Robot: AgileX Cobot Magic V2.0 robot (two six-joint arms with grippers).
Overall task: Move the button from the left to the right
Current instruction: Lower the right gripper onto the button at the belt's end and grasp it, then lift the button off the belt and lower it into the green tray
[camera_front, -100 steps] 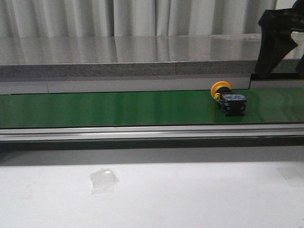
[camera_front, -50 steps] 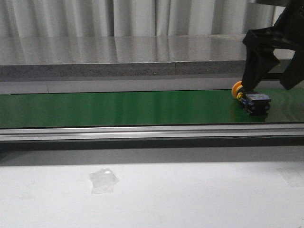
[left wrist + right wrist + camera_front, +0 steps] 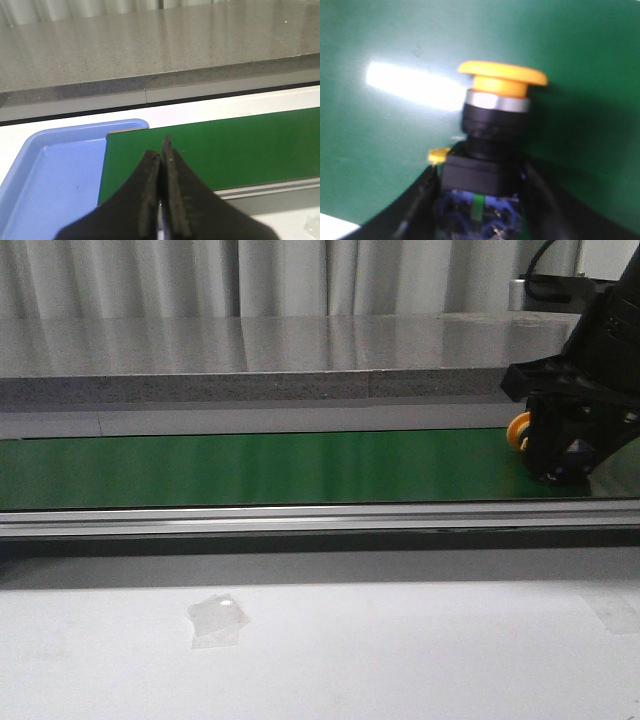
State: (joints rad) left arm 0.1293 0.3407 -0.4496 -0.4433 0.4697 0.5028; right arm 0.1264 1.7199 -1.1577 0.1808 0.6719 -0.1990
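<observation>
- Right gripper (image 3: 556, 455) now low over the far right end of the green belt (image 3: 250, 468); half a second ago it sat higher, with the button's black body plainly in view below it.
- Button (image 3: 518, 430) mostly hidden behind the gripper in front view; only the orange cap edge shows at the gripper's left side. It has shifted right along the belt since one second ago.
- Right wrist view: button (image 3: 492, 150) lies on its side on the belt, orange cap pointing away from the fingers, small yellow tab on the body's side.
- Right fingers (image 3: 420, 200) sit on both sides of the black body, right against it; a firm clamp cannot be told through the blur.
- Left gripper (image 3: 161, 195): fingers pressed together, holding nothing, above the belt's left end beside the blue tray (image 3: 45, 185).
- Left gripper out of front view.
- White counter (image 3: 400, 650) in front carries a clear scrap of plastic (image 3: 217, 619), same spot as before.
</observation>
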